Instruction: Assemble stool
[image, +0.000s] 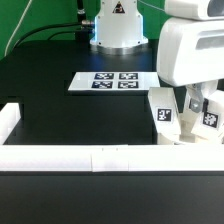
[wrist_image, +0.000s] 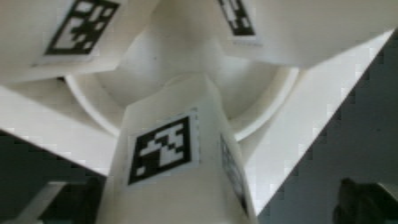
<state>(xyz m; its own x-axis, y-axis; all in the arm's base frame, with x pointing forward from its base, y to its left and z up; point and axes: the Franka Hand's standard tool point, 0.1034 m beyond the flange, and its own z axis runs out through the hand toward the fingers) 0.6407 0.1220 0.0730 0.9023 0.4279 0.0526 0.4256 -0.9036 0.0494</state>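
Observation:
In the exterior view the stool stands at the right, by the front rail. Two upright white legs with tags, one (image: 163, 112) and another (image: 208, 118), stand below my gripper (image: 189, 108), whose fingers straddle the right one. In the wrist view a white leg (wrist_image: 171, 150) with a square tag runs up the middle to the round seat (wrist_image: 267, 92). Two more tagged legs, one (wrist_image: 80, 28) and another (wrist_image: 237, 14), stick out beyond it. My dark fingertips (wrist_image: 54, 202) sit wide apart at either side of the middle leg, with gaps showing. The gripper (wrist_image: 210, 205) looks open around that leg.
The marker board (image: 105, 82) lies flat mid-table in front of the robot base (image: 118, 30). A long white rail (image: 90, 158) runs along the front, and another rail (image: 9, 118) stands at the exterior view's left. White rail walls (wrist_image: 329, 95) close in beside the seat.

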